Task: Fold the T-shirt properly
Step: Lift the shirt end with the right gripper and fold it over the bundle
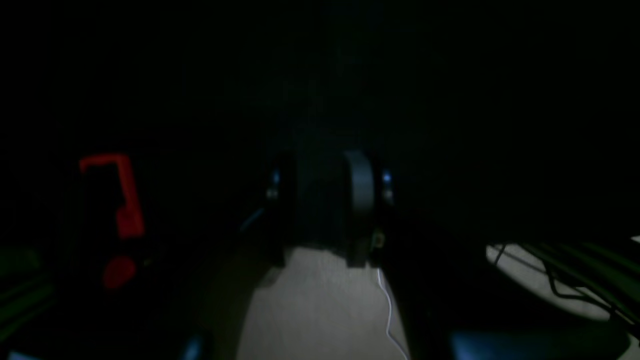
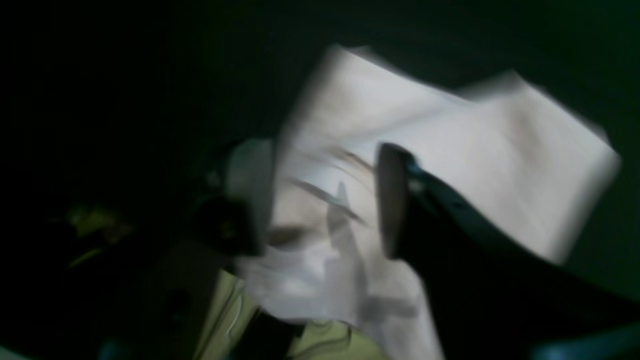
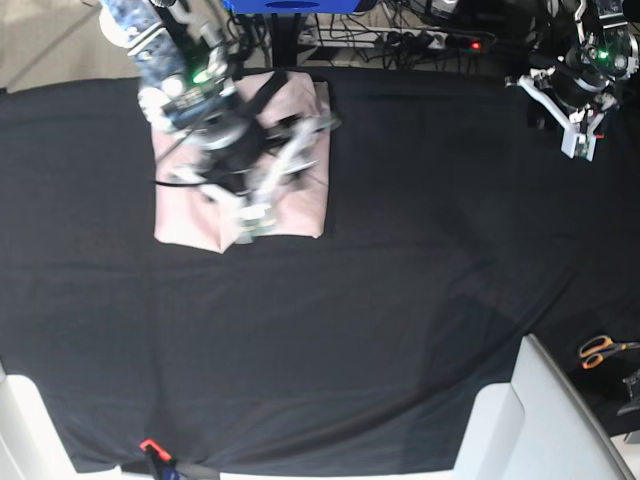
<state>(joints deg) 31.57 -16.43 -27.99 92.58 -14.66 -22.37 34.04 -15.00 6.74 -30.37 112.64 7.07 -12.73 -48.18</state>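
The T-shirt [image 3: 185, 215] lies folded into a pale pink rectangle on the black table cover [image 3: 400, 280], at the far left. My right gripper [image 3: 275, 175] hovers low over its middle. In the right wrist view, which is blurred, that gripper [image 2: 320, 200] has its two fingers [image 2: 392, 200] apart, with creased T-shirt [image 2: 500, 165] fabric rising between them. My left gripper [image 3: 572, 118] is up at the far right corner, away from the shirt. The left wrist view is nearly black. It shows the left gripper [image 1: 327, 200] only dimly and no cloth in it.
Orange-handled scissors [image 3: 600, 350] lie off the cover at the right edge. A white panel [image 3: 540, 420] juts in at the bottom right. A red clamp [image 3: 150, 445] grips the front edge. A power strip and cables [image 3: 440, 42] run behind the table.
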